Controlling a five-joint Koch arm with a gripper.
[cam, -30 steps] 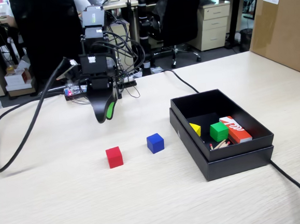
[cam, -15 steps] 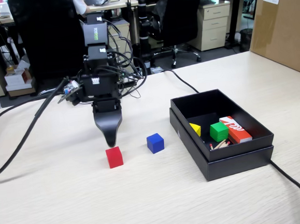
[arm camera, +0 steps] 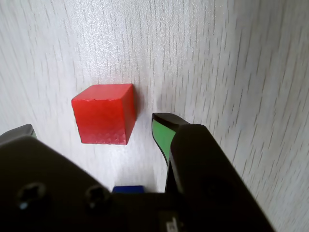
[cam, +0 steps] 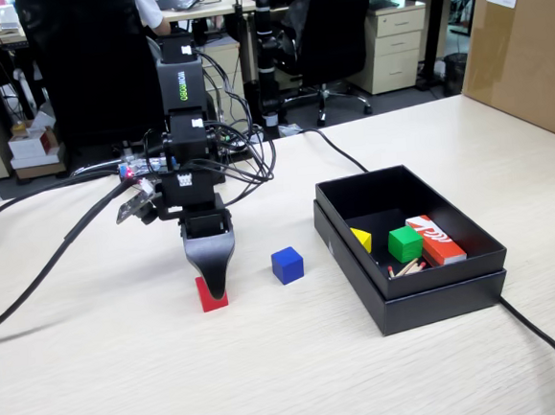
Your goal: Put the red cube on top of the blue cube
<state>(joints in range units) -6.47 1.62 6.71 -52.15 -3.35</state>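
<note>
The red cube lies on the pale wooden table, left of the blue cube with a gap between them. My gripper points straight down over the red cube, its black tip hiding part of it. In the wrist view the gripper is open. The red cube sits between the green-padded right finger and the left fingertip, with bare table between the cube and the green pad. A sliver of the blue cube shows at the bottom edge.
An open black box stands right of the blue cube and holds a green cube, a yellow piece and a red-orange box. Black cables cross the table's left side. A cardboard box stands at the back right.
The arm has swung forward and down from above the table; its tip now stands at the red cube. Neither cube has moved.
</note>
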